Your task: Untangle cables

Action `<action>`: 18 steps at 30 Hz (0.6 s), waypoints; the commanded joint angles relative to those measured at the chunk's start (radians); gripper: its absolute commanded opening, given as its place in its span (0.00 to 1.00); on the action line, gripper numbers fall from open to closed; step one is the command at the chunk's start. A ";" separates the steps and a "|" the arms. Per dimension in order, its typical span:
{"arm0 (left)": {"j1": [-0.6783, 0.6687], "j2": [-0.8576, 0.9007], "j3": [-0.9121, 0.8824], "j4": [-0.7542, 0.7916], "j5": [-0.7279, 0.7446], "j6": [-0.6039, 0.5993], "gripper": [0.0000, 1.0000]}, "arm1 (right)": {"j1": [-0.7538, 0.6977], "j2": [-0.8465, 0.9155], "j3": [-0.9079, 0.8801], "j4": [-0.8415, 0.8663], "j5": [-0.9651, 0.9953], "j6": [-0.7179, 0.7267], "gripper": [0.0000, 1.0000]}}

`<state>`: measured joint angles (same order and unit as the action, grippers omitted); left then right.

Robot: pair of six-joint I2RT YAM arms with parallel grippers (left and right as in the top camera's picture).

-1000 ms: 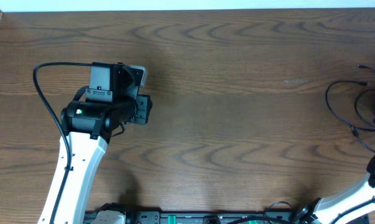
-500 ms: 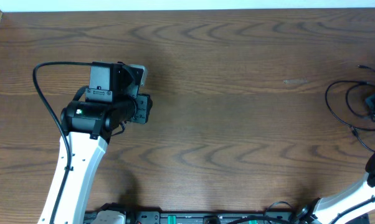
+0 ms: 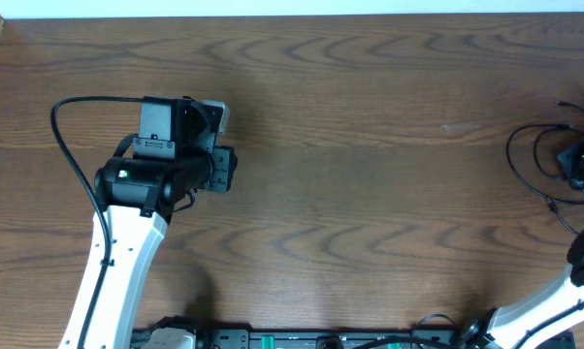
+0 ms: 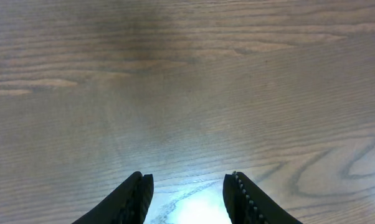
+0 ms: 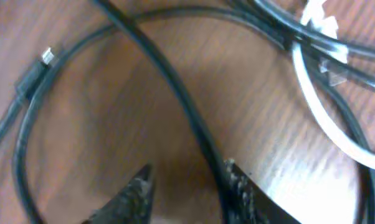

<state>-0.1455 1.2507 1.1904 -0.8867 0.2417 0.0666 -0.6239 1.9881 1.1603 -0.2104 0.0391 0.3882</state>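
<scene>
Plug (image 5: 35, 71), white cable (image 5: 304, 81), wrist view only

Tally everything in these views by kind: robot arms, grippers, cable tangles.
Robot arms: 2 (left arm, right arm)
Grippers: 2 (left gripper, right gripper)
Cable tangles: 1 (cables)
Total: 5

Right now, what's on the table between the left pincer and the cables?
Nothing. In the overhead view, the stretch of table between the left pincer and the cables at the far right edge is just bare wood.
</scene>
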 commanded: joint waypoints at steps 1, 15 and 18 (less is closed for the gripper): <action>0.003 0.003 0.010 -0.003 0.012 -0.021 0.42 | 0.010 0.073 -0.011 -0.005 0.051 0.000 0.27; 0.003 0.003 0.010 -0.014 0.012 -0.024 0.42 | -0.069 0.183 -0.010 0.050 0.256 0.000 0.11; 0.003 0.003 0.010 -0.014 0.012 -0.024 0.43 | -0.118 0.183 -0.010 0.058 0.285 -0.001 0.10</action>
<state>-0.1455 1.2507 1.1904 -0.8959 0.2413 0.0509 -0.6804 2.0754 1.2091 -0.1066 0.2623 0.3855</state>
